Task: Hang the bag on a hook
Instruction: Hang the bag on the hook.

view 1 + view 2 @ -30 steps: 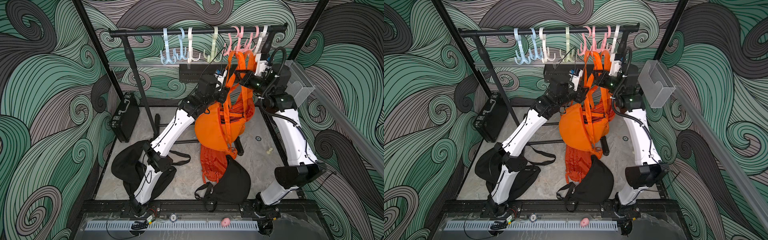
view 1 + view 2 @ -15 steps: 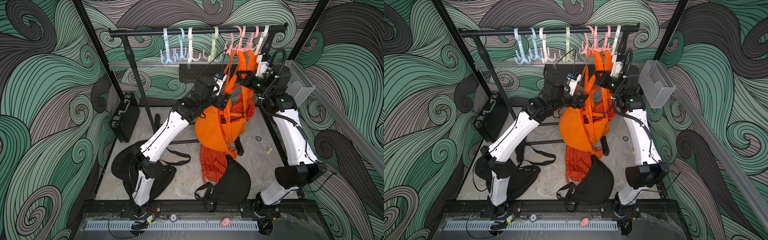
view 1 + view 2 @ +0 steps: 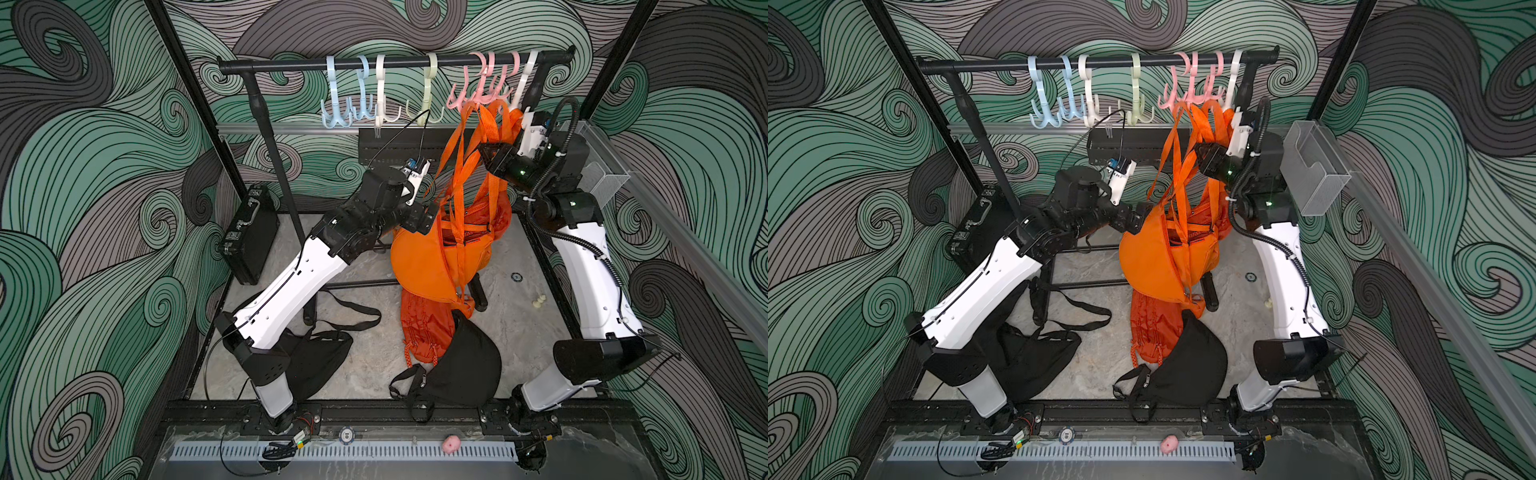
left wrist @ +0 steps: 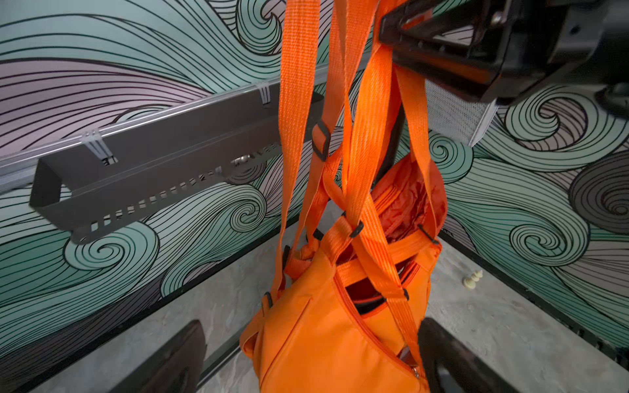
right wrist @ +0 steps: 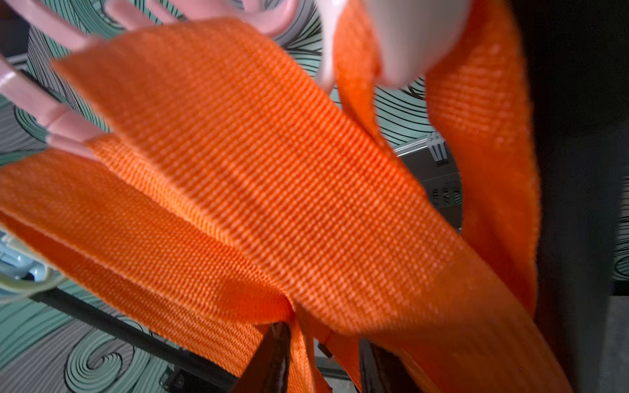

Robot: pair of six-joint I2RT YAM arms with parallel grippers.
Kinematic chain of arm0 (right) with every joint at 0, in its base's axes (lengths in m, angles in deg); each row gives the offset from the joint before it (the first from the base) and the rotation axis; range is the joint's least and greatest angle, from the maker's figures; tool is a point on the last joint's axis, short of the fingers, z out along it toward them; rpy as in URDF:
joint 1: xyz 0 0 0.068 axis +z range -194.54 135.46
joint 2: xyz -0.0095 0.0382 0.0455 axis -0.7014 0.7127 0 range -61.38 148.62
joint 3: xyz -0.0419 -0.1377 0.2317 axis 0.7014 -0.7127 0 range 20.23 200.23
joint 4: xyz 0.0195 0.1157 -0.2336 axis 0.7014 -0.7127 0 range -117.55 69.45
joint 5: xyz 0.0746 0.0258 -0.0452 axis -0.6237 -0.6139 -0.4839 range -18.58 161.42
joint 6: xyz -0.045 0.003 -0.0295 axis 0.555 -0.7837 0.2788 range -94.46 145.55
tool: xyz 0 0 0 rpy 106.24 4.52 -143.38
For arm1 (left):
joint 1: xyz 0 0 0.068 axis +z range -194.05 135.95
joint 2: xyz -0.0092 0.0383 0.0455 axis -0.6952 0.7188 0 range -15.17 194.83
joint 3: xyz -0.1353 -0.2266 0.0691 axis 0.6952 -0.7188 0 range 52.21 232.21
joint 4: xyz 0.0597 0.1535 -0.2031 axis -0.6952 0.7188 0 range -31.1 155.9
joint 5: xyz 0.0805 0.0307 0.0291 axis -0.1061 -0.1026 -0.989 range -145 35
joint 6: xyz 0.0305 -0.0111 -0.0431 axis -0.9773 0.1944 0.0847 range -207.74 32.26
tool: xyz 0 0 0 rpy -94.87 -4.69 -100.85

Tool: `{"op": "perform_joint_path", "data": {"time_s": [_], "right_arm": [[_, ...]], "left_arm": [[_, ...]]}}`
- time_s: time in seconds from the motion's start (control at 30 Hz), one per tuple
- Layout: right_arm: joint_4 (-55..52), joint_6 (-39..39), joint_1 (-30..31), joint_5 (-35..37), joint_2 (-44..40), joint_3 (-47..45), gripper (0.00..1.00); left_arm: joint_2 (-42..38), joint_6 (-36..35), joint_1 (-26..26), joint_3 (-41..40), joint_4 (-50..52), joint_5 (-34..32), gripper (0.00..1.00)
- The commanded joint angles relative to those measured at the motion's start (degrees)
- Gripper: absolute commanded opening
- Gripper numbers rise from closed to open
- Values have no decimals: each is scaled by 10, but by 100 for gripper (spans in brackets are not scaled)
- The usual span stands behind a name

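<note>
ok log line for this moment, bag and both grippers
orange bag: hanging by straps from pink hooks | left gripper: open, beside bag body | right gripper: open, straps between jaws

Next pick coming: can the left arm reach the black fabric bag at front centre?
Probably yes: the left gripper is open, holding nothing, and the black fabric bag lies uncovered, nothing on top.

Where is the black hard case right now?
In both top views the black hard case stands on edge on the floor at the left side, by the wall, just left of the rack's left post.
</note>
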Motion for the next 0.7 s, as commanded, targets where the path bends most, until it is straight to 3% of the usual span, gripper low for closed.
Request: {"op": "perform_joint_path", "data": {"time_s": [0.0,0.23,0.3,0.43,0.53,0.67], "right_arm": [[7,1,-2,10,-32,-2,46],[-12,17,4,29,-84,-13,59],[-19,28,5,40,-110,-30,71],[-46,58,14,55,-175,-83,73],[-89,80,43,79,-232,-150,73],[-86,80,114,115,-342,-338,73]], "left_arm": [[-49,-11,-3,-56,-3,-28,99],[-138,-7,-3,-188,-4,-67,99],[-173,-5,-3,-222,-5,-90,98],[-224,-11,0,-298,-7,-139,99],[-260,-4,3,-363,-7,-171,99],[-316,17,9,-458,-38,-191,98]]}}
